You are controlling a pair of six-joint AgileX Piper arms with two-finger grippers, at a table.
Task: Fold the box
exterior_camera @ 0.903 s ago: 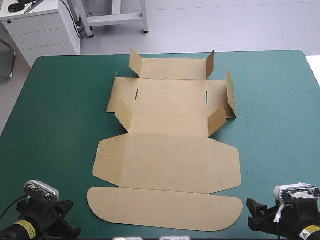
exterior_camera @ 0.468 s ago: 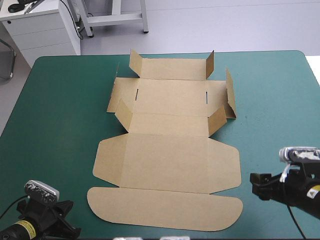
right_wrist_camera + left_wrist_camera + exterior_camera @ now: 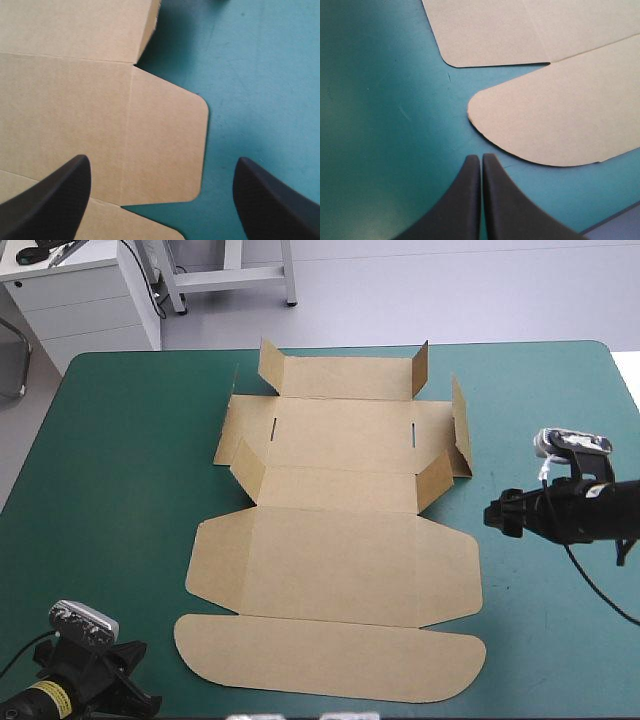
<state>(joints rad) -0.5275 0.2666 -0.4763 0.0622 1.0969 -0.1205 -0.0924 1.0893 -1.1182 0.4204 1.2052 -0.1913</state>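
While left hand [image 3: 481, 157] sits pinched | right hand [image 3: 492, 515] spread, near box [image 3: 340, 565]

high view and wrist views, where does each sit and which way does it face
High view: above and behind the robot, facing forward and down at the box; shows the left gripper and right gripper.
Left wrist view: above that wrist, facing down past shut fingers at the rounded near flap.
Right wrist view: above that wrist, facing down between open fingers at a side flap.
Shared: high and left wrist both show that near flap.
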